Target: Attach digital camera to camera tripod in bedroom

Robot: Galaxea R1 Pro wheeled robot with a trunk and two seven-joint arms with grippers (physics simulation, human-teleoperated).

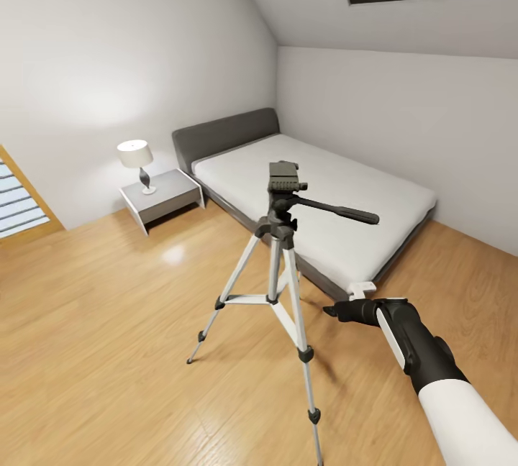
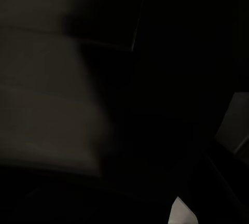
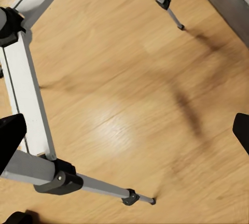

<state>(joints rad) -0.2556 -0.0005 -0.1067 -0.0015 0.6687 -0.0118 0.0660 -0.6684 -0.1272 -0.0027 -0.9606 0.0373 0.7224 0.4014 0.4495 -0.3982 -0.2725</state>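
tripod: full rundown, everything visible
The camera tripod stands upright on the light wood floor, just off the foot corner of the grey bed. Three silver, metal-looking legs splay out, joined by a centre brace, with black joints and feet. The black head on top is bare, no camera mounted; its long black handle points toward the bed. Nothing grips it: the right claw hovers beside a leg, fingers spread wide in the right wrist view.

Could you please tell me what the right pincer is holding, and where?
Nothing: the right pincer is open above the light wood floor, beside the silver-legged camera tripod.
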